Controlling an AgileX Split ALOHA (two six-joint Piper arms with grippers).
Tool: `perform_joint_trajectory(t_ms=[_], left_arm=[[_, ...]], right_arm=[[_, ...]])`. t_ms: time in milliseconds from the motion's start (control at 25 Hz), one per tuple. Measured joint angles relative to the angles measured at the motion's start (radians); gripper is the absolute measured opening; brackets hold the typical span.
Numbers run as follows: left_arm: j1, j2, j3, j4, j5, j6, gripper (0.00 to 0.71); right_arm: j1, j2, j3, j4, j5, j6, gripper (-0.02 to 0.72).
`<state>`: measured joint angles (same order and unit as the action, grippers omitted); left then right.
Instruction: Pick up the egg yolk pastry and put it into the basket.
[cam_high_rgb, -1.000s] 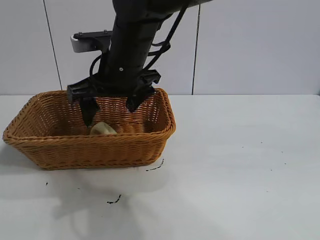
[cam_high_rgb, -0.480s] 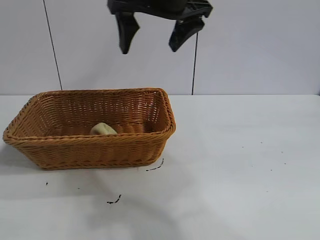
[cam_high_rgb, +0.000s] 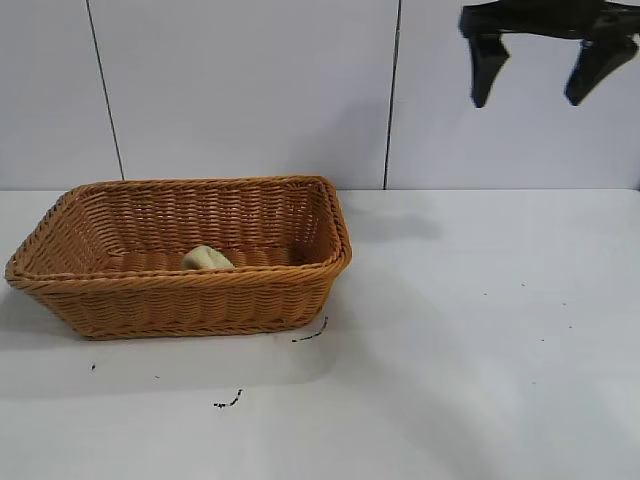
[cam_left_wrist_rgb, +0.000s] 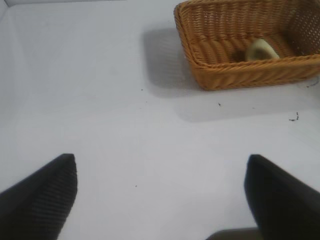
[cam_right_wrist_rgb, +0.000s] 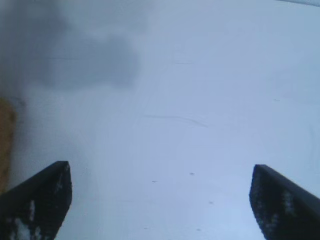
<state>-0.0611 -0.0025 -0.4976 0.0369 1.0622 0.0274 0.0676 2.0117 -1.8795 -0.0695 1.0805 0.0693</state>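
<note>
Your small pale yellow-green egg yolk pastry already sits inside the orange-brown woven wicker basket at the table's left edge. Right gripper hangs high toward the right edge, well apart, jaws spread, empty. Left gripper is also spread.

From your left wrist camera you see the left end effector with its two dark fingers spread wide above bare white tabletop. Well ahead sits the basket, the egg yolk pastry lying inside it.
</note>
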Motion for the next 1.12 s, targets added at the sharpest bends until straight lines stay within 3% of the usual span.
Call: perform_joint_trajectory(t_ms=[280, 560, 800, 1120], left_arm=[[0.0, 0.0, 0.0, 0.0, 0.0, 0.0, 0.693], [0.0, 0.0, 0.0, 0.0, 0.0, 0.0, 0.693], [0.0, 0.0, 0.0, 0.0, 0.0, 0.0, 0.693], [0.0, 0.0, 0.0, 0.0, 0.0, 0.0, 0.693]], right_arm=[[-0.092, 0.0, 0.0, 0.022, 0.118, -0.007, 0.695], [-0.088, -0.054, 0.058, 0.069, 0.127, -0.023, 0.695], [-0.088, -0.282, 0.3, 0.069, 0.127, -0.048, 0.695], [-0.088, -0.777, 0.684, 0.076, 0.129, -0.08, 0.695]])
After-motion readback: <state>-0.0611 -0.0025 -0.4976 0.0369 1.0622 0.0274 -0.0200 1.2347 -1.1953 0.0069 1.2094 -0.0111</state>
